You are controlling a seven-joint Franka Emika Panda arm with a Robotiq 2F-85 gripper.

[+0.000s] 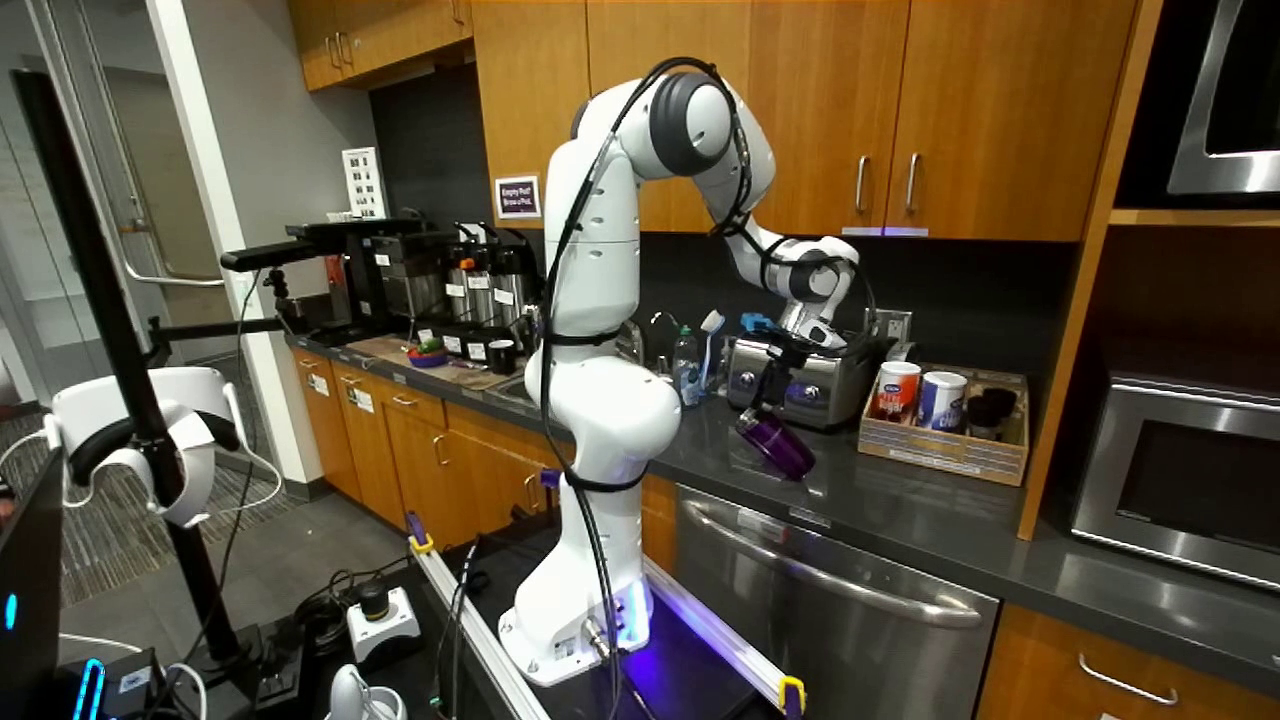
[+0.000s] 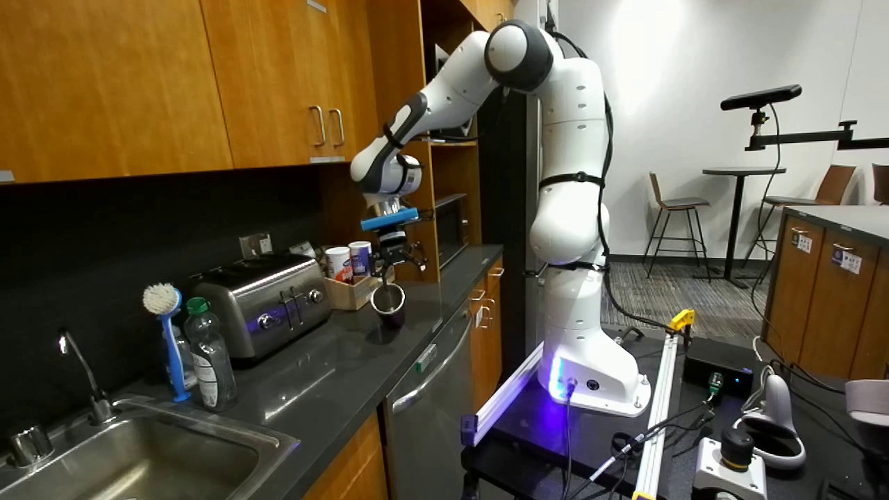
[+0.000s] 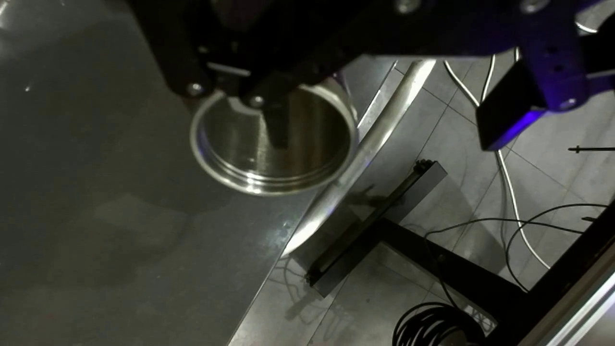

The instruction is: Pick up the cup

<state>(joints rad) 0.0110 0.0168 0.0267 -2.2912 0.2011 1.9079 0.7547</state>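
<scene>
Tilted cup: near counter front edge. Claw: spread wide, gripping nothing, finger inside cup. Advised: slow wall-pinch.

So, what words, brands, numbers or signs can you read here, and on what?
"Empty Pot? Brew a Pot.": sign on a wooden cabinet.
Too small or blurred: white poster, metal dispensers, red-labelled canister, blue-labelled canister, green-capped bottle, other stickers.
Purple cup: no text visible.
</scene>
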